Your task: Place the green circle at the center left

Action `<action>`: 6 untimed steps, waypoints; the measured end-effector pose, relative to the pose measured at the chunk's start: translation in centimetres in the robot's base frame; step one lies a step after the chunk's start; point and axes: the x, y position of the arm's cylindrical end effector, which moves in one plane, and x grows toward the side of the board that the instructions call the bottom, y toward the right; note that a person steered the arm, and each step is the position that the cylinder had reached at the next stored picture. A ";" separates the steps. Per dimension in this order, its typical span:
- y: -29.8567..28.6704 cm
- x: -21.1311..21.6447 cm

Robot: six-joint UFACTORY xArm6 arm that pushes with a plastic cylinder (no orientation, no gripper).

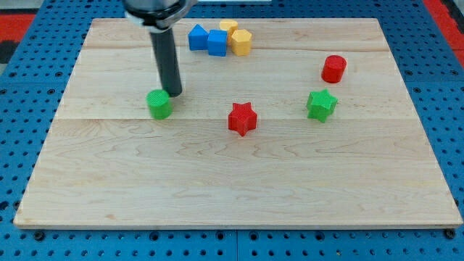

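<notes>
Currently: Tip Beside the Green Circle, Left of Centre

Camera view. A wooden board (239,181) lies on a blue perforated table (29,94). The dark rod (166,61) enters from the view's top and slopes slightly toward the view's right as it descends. My tip (175,95) rests on the board just beside the green circle (159,104), on that block's upper-right side. Whether the tip touches the block cannot be told. The rod has no jaws and no grasp: it holds nothing and can act only by pushing.

The green circle sits in the left half of the board, roughly at mid-height, some way in from the board's left edge.

Other blocks:
- A red star (243,118) lies near the board's centre, well apart from the green circle toward the view's right.
- A green star (321,105) lies further toward the view's right, at about the same height.
- A red cylinder (334,69) stands above the green star, near it but apart.
- A cluster sits at the board's top, right of the rod: a blue triangle (197,37), a blue cube (217,43) touching it, a yellow hexagon (241,42) just beside the cube, and a second yellow block (228,27) behind them, its shape unclear.
</notes>
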 end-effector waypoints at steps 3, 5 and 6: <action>-4.2 -0.3; -10.0 -0.8; -9.8 -0.7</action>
